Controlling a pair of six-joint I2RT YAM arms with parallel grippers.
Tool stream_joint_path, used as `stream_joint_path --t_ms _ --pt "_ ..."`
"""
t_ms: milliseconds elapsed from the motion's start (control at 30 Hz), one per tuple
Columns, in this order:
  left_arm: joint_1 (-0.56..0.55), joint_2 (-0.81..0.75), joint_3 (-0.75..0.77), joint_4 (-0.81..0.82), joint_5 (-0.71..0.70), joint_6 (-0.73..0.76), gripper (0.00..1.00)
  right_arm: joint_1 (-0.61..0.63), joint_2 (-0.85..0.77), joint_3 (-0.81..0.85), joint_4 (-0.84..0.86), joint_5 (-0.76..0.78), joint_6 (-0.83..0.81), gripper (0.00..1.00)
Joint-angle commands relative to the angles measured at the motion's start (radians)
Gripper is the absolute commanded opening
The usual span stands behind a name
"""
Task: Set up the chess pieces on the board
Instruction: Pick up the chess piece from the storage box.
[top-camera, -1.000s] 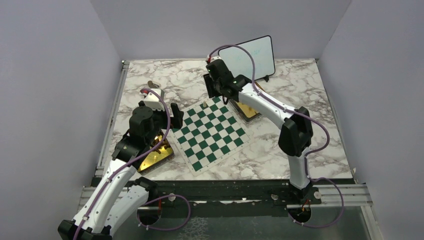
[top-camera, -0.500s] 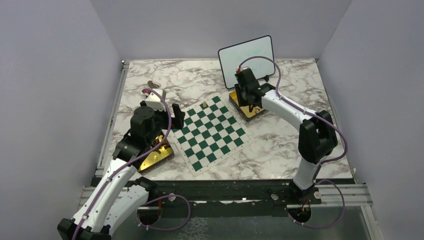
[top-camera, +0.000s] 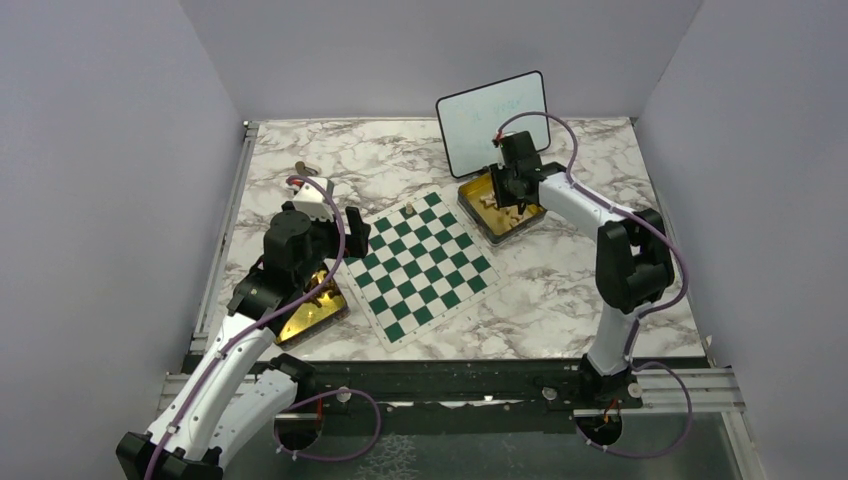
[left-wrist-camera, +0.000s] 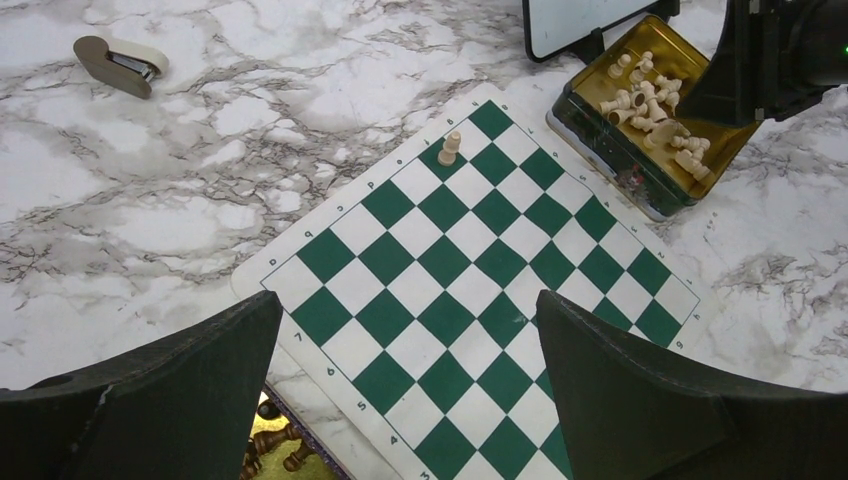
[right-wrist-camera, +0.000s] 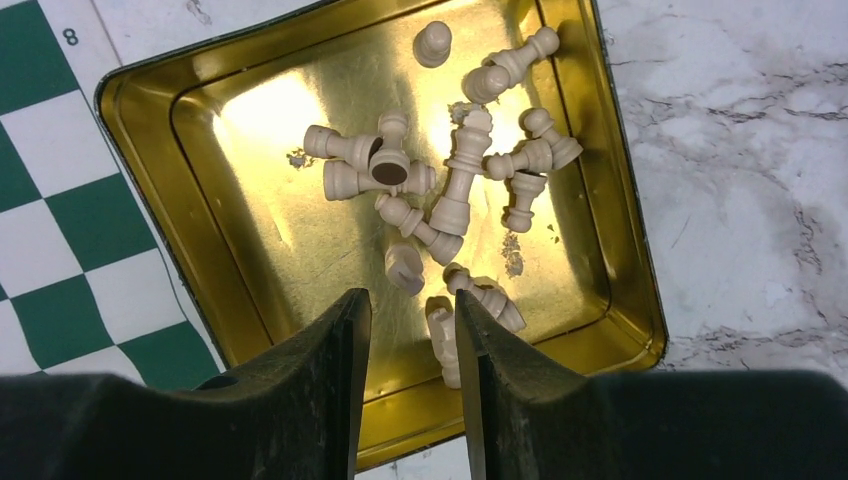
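Here, nearest the bases, the left gripper (left-wrist-camera: 408, 320) hangs released, its fingers spread wide with nothing between them, above the near-left side of the board (left-wrist-camera: 460, 280). Just beside that edge sits a near tin (top-camera: 305, 318) holding dark pieces (left-wrist-camera: 275, 445). The board lies turned diagonally on the marble and is bare except for a lone pale piece (left-wrist-camera: 451, 148), upright on an edge square close to the far corner.

Beyond it, the right gripper (right-wrist-camera: 412, 300) hovers over the gold tin (right-wrist-camera: 240, 190), which is just off the board's far-right edge. Its jaws are parted by a narrow gap and clasp nothing that shows. The pale chess pieces (right-wrist-camera: 450, 190) lie toppled in a loose tangle on the tin floor.

The step in hand looks like fetching the next pale piece. One fallen piece (right-wrist-camera: 440, 345) lies right under the jaws, close to the tin's near wall and touching a neighbour. To do this well, the jaws probably need to descend at their present width, then close across the piece's slim stem, crosswise to its length. A piece lying apart from the heap would be a safer pick than the crossed ones in the middle. A straight lift should keep the fingers off the wall.

The whiteboard (top-camera: 493, 120) stands farthest back, just behind the tin.
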Motion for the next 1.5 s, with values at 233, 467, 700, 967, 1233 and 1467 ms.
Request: stream_joint_path --t_ms 233,467,700,967,1233,1467 --pt "-0.005 -0.008 0.0 0.007 -0.003 0.002 0.99 -0.024 0.095 0.061 0.019 -0.087 -0.079 0.4" --pt "-0.005 -0.009 -0.002 0.008 -0.001 0.002 0.99 -0.031 0.129 0.083 0.004 -0.102 -0.089 0.39" --pt "-0.005 -0.013 -0.002 0.008 -0.003 0.002 0.99 -0.032 0.141 0.083 -0.016 -0.124 -0.088 0.38" --pt "-0.005 -0.015 -0.002 0.009 0.003 0.001 0.99 -0.032 0.143 0.095 -0.062 -0.115 -0.069 0.35" --pt "-0.007 -0.012 -0.003 0.013 0.01 0.0 0.99 -0.031 0.15 0.108 -0.082 -0.087 -0.068 0.31" --pt "-0.007 -0.014 -0.003 0.011 0.01 0.001 0.99 -0.032 0.153 0.115 -0.085 -0.082 -0.066 0.24"
